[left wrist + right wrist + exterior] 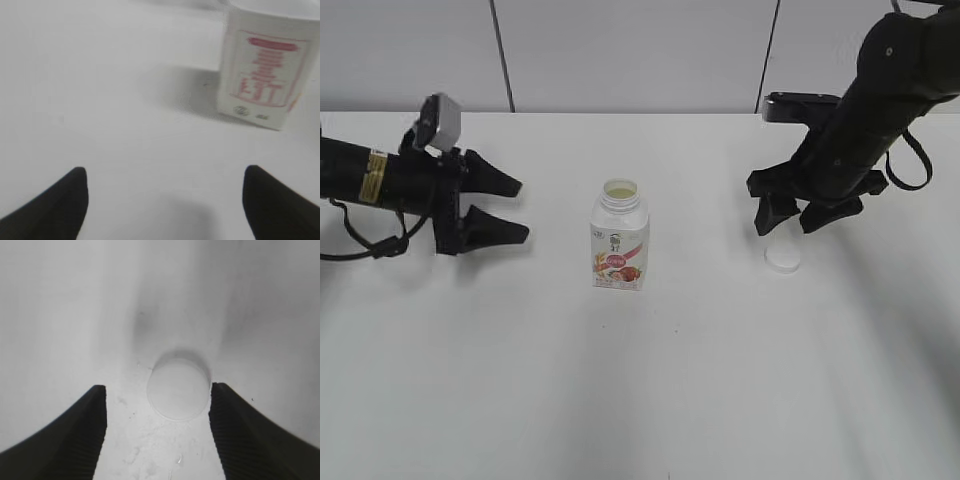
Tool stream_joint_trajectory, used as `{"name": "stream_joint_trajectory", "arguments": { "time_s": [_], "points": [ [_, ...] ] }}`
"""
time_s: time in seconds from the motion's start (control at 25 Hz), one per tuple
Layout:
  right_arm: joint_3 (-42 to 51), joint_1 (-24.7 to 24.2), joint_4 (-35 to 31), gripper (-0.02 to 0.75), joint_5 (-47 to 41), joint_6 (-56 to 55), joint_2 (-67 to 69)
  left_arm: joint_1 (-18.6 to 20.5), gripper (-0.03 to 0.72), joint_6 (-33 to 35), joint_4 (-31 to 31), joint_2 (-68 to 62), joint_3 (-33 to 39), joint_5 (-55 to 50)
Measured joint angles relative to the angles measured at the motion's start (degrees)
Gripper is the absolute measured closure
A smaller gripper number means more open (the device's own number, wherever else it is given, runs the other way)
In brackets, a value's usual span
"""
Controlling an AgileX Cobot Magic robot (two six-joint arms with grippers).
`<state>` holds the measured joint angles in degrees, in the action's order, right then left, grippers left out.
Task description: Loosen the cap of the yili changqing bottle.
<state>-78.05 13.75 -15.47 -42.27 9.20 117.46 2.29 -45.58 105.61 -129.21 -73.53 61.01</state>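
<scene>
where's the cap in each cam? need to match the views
Exterior view: the cap lies on the table right of centre, under the open right gripper, off the bottle.
Left wrist view: cap not in it; only the bottle's label side, upper right.
Right wrist view: cap centre, lying flat between the open jaws, nearer the right-hand one.
Shared landmark: the right gripper's dark jaws flank the cap in the exterior and right wrist views.

White yili changqing bottle [619,243] with pink-red fruit label and pale yellowish open mouth, plain white cap [178,389], white table [640,400], black left gripper [510,208], black right gripper [796,216] with ribbed fingers [90,435]
</scene>
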Motion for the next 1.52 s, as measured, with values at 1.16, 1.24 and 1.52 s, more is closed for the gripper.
{"name": "stream_joint_trajectory", "arguments": {
  "time_s": [1.16,1.24,1.52],
  "points": [
    [-20.1,0.0,9.04,0.227,-17.13,0.46,-0.33,0.54,0.152,2.94,-54.08,18.16,0.05,-90.85],
    [-20.86,0.0,9.37,0.227,-18.32,0.46,-0.38,0.54,0.152,10.57,-63.26,19.22,0.05,-91.75],
    [-23.67,-0.82,10.3,0.227,-22.59,0.46,-0.38,0.49,0.152,40.09,-85.52,24.0,0.06,-95.53]
  ]
}}
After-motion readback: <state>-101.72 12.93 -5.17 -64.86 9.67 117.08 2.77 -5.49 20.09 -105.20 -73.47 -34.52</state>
